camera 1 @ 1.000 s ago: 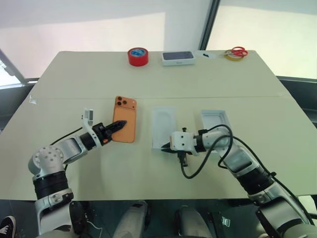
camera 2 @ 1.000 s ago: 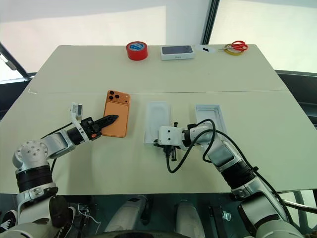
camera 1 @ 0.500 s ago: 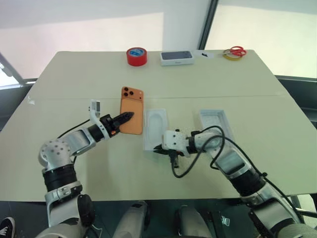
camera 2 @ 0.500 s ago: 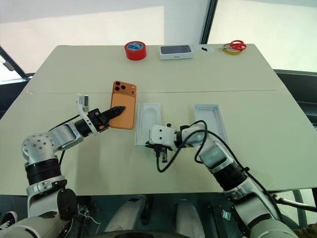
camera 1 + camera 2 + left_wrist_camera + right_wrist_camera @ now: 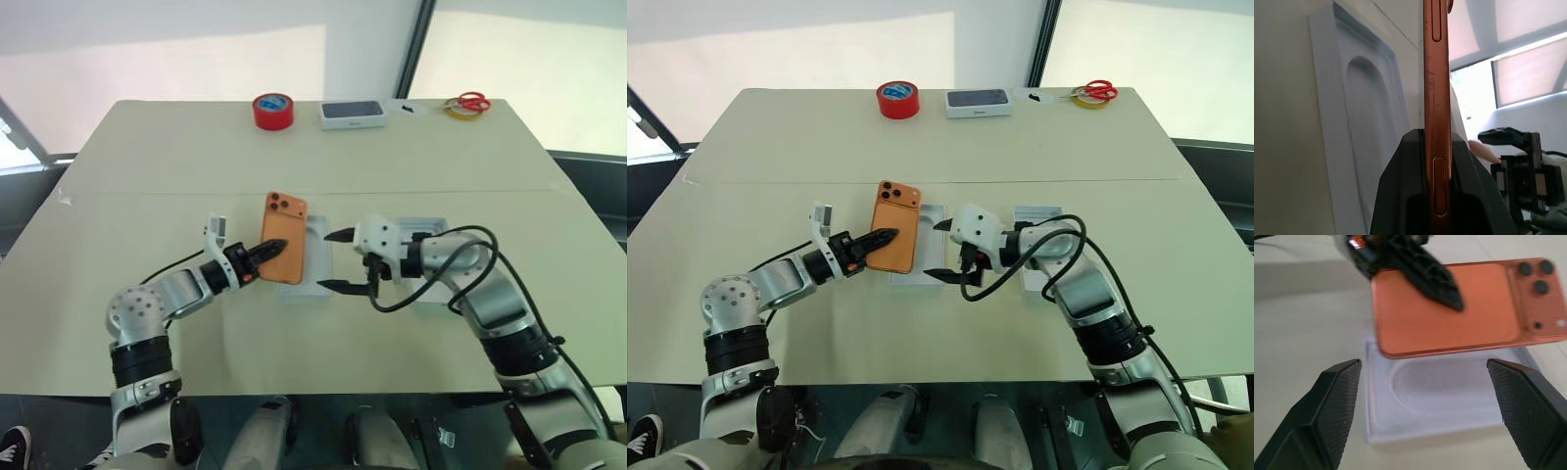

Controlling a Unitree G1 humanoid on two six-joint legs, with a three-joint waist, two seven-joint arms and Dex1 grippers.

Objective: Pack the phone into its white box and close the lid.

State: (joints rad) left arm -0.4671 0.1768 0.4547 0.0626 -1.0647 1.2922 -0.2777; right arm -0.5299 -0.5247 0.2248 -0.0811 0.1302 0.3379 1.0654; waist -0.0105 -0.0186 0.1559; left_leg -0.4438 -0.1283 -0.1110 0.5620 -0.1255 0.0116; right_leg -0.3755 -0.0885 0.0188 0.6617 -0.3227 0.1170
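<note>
Phone (image 5: 284, 237) clamped in left gripper (image 5: 265, 249), orange back up, held over left edge of white moulded insert tray (image 5: 315, 266) at table (image 5: 147, 157) centre, right gripper (image 5: 334, 260) w/ fingers spread wide, empty, just beside tray, white box (image 5: 431, 238) behind right arm.

Phone (image 5: 284, 251) overhangs moulded tray (image 5: 315, 257); right gripper (image 5: 334, 260) fingers spread just beside.
</note>
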